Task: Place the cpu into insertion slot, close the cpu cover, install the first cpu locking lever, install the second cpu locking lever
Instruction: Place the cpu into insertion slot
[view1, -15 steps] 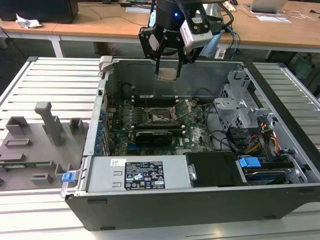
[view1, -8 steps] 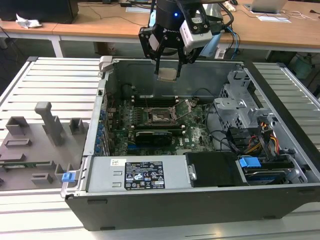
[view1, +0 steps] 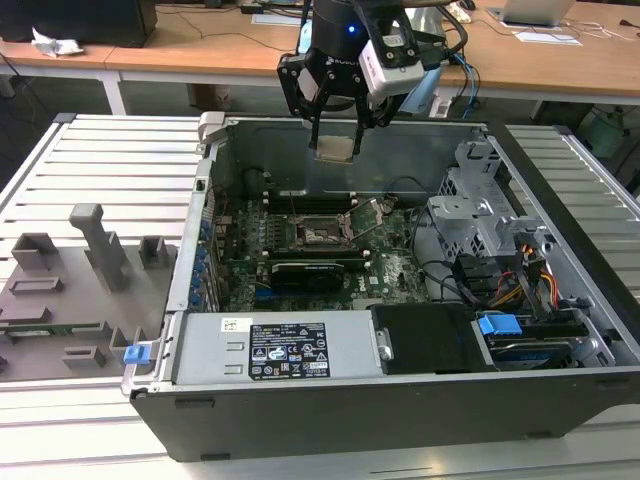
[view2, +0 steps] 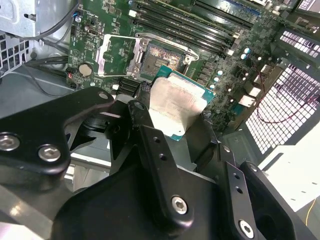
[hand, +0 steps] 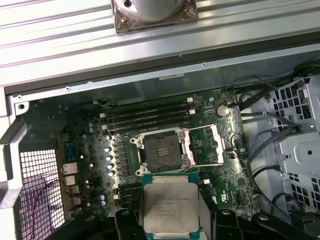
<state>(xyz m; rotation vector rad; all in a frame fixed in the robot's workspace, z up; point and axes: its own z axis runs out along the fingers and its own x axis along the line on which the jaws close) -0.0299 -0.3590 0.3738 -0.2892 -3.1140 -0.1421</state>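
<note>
Above the open computer case (view1: 350, 425), your arm points straight down, with the tool (view1: 335, 143) pinching the cpu (view1: 334, 152) by its edges, held apart from the motherboard (hand: 90, 150). First wrist view gives you the insertion slot (hand: 161, 150) bare, cpu cover (hand: 207, 145) flipped open beside it. Exterior view adds grey fixtures (view1: 100, 245) on the counter (view1: 100, 150), its left.
</note>
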